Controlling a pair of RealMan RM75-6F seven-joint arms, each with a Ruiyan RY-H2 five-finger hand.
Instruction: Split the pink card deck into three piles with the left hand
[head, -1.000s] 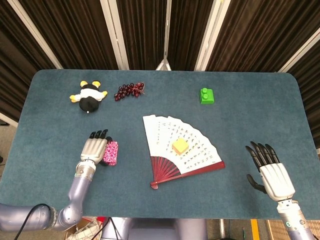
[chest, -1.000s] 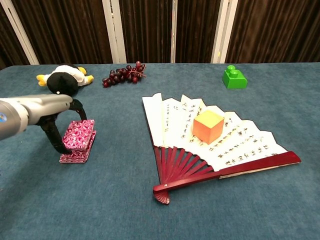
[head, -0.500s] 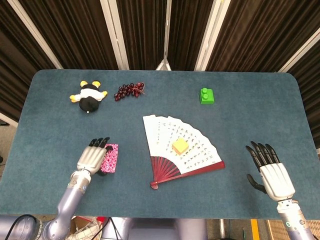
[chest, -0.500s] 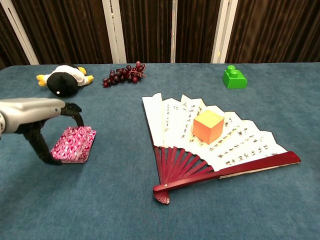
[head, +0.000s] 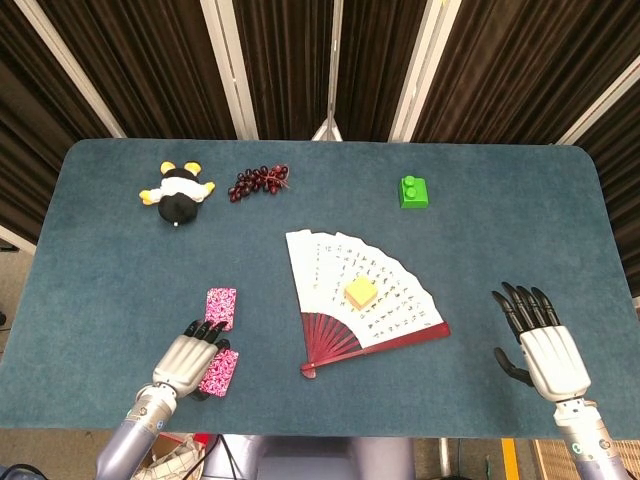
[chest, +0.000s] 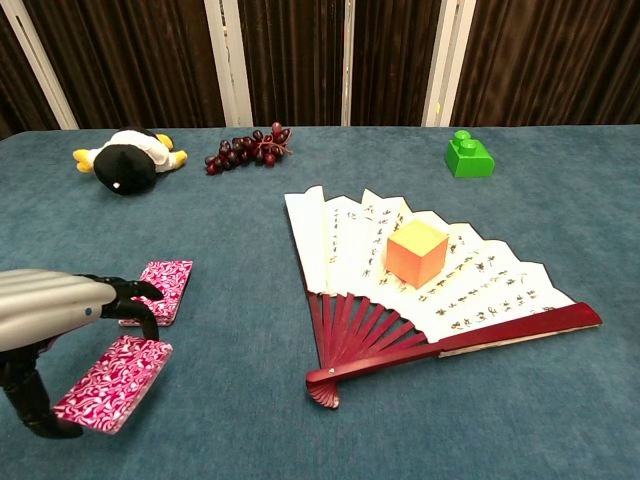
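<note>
One pile of the pink patterned cards (head: 221, 308) (chest: 160, 290) lies flat on the blue table, left of the fan. My left hand (head: 186, 359) (chest: 50, 315) is nearer the front edge and grips a second stack of pink cards (head: 218, 372) (chest: 110, 383) between thumb and fingers, tilted just above the cloth. My right hand (head: 540, 343) hangs at the front right with fingers spread and nothing in it; the chest view does not show it.
An open paper fan (head: 362, 296) with red ribs carries a yellow-orange cube (head: 360, 292) in the table's middle. A penguin plush (head: 177, 194), dark grapes (head: 259, 182) and a green brick (head: 414, 191) lie along the far side.
My left hand lifted the upper part of the deck and drew it toward the front edge, leaving a lower pile where the deck lay. The right hand has not moved.
</note>
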